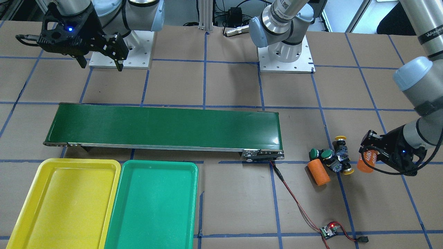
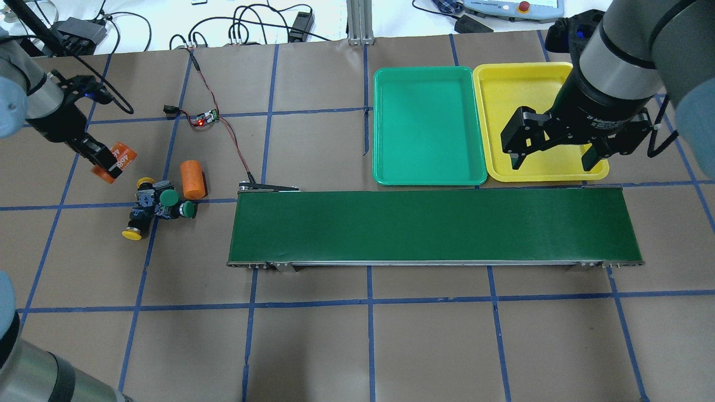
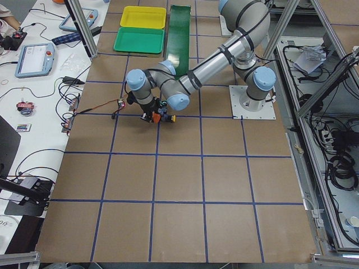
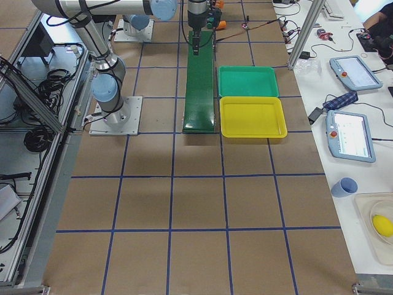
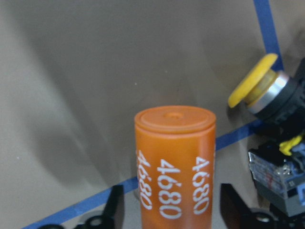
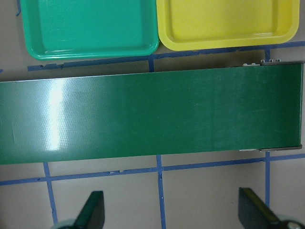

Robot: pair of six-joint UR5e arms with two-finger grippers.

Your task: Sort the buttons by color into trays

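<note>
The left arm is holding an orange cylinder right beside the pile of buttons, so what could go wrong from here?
1. The left gripper is shut on the orange 4680 cylinder, not a button; carried on, it may wrongly end up in the green tray or yellow tray.
2. The buttons lie bunched together, with a second cylinder right beside them, so a grasp there may catch two or scatter them.

brown paper table top [image 2: 424, 346] gridded with blue tape [image 2: 368, 300]. at twelve o'clock in the overhead view, a white bench [image 2: 156, 28] carries black cables [image 2: 251, 25] and a teach pendant [image 2: 514, 6]; an aluminium post [image 2: 360, 22] stands there.
</note>
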